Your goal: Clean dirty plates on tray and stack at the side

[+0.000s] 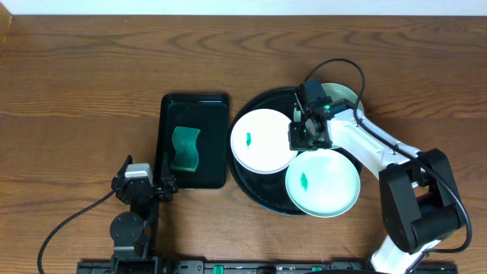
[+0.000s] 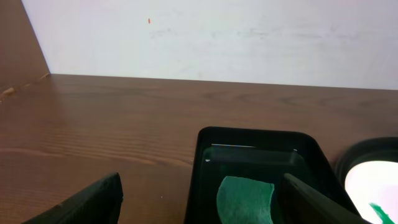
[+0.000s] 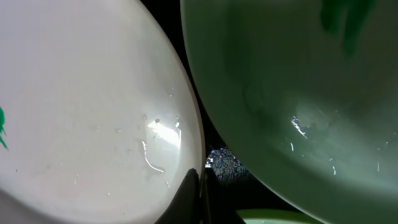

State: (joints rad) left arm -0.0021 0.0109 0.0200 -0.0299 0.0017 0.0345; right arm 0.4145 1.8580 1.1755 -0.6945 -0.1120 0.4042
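Plates [image 1: 281,156], all three, sit on the tray [image 1: 245,187]. The white plate [image 1: 262,139] and front mint plate [image 1: 323,183] each show a green smear, and the third plate [image 1: 344,94] lies half under the right arm. Nothing is stacked at the side yet. Right gripper [image 3: 199,184] is pinched fully closed, tips at the white plate's rim; whether it nips that rim, I can't tell. Left gripper [image 1: 144,173] gapes wide and empty near the sponge [image 1: 185,148], which lies in its small tray [image 1: 217,122]. Cleaning looks barely begun.

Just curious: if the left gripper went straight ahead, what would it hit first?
Likely the white wall at the back, beyond the small black tray, though depth is hard to judge.
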